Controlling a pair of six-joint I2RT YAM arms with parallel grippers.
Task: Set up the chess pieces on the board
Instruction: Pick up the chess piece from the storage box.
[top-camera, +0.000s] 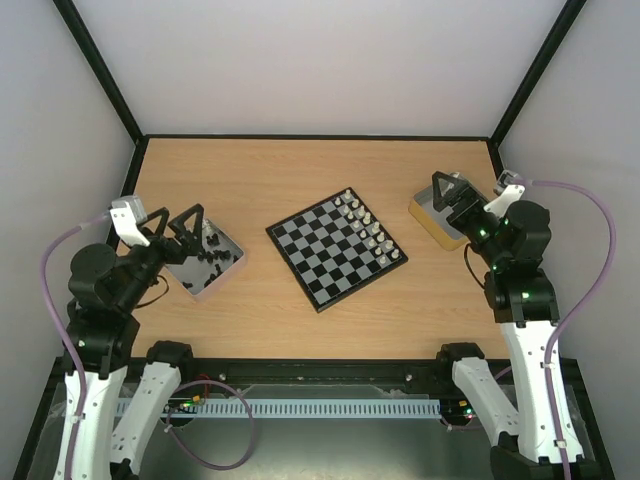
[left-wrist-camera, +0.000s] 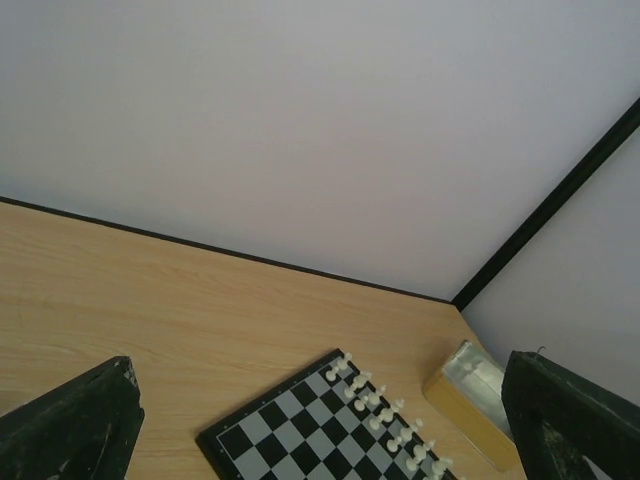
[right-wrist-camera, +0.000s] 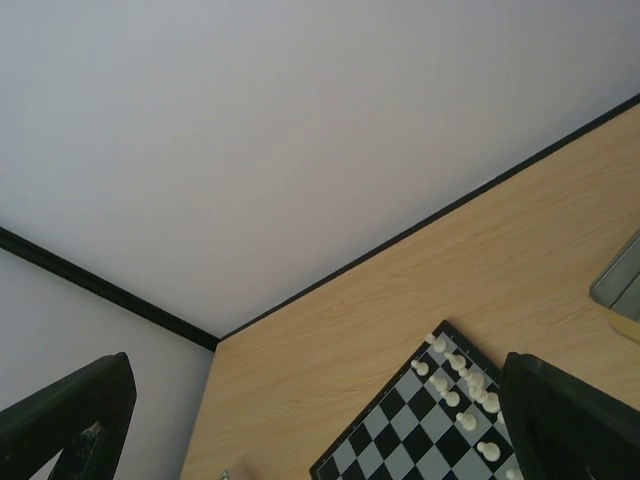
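Observation:
The board lies turned at an angle in the middle of the table. White chess pieces stand in two rows along its right side. Black chess pieces lie in a metal tin at the left. My left gripper hovers open over that tin, holding nothing. My right gripper hangs open and empty over a yellowish tin at the right. The left wrist view shows the board, the white pieces and both fingers. The right wrist view shows the board and white pieces.
Black-framed pale walls close the table on the left, back and right. The yellowish tin sits near the back right corner, its edge also at the right wrist view's margin. Bare wood lies behind the board.

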